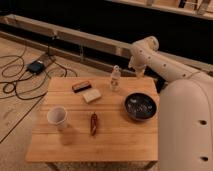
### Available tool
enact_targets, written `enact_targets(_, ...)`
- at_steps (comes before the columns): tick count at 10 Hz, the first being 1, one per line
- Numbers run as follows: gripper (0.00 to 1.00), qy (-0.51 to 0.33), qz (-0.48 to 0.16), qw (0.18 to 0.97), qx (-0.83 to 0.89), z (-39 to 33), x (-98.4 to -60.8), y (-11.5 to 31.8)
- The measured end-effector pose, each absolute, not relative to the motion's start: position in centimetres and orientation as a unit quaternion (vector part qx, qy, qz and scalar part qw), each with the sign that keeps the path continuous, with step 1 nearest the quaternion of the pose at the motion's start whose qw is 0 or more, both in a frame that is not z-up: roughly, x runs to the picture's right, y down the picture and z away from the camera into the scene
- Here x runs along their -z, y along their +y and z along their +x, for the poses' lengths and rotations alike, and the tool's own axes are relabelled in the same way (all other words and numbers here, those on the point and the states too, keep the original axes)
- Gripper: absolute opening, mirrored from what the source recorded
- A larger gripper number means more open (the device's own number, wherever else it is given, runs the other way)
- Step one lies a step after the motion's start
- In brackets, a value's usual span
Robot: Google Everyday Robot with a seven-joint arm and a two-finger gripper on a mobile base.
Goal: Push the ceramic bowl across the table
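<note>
The ceramic bowl (140,106), dark and glossy with a pale speckled inside, sits on the right side of the light wooden table (115,140). My white arm rises along the right edge of the view and bends at an elbow above the table's far right corner. The gripper (135,66) hangs down from there, above the table's far edge, beyond and above the bowl and apart from it. The arm's large white body hides the table's near right corner.
On the table are a white paper cup (57,117) at the near left, a red-brown object (93,123) in the middle, a beige block (91,95), a dark bar (81,86) and a small clear bottle (115,78). Cables and a black box (36,66) lie on the floor at the left.
</note>
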State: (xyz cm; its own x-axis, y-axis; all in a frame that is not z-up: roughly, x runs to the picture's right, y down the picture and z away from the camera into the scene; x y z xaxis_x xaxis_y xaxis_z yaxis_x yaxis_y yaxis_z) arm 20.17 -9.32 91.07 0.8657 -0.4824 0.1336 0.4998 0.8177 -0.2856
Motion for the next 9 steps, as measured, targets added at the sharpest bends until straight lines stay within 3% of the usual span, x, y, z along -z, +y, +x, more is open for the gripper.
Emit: enact_targets(9,0.61,-0.032,-0.163,0.959,0.231,21.7,-96.9,-5.0)
